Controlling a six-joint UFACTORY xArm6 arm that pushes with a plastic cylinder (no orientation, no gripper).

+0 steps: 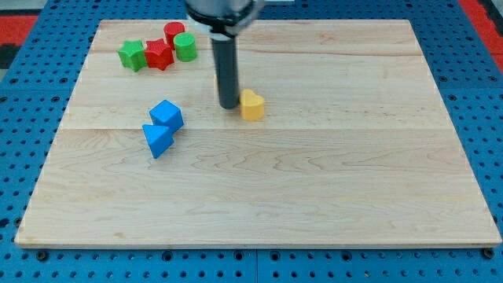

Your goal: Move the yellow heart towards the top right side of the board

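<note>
The yellow heart (252,104) lies on the wooden board (314,181), a little above and left of its centre. My tip (229,105) stands right beside the heart's left side, touching or nearly touching it. The dark rod rises from there to the view's top edge. The board's top right part lies far to the right of the heart.
A blue cube (167,115) and a blue triangular block (157,140) sit left of my tip. At the top left a green star (132,55), a red star (159,54), a red cylinder (174,33) and a green cylinder (185,47) cluster together.
</note>
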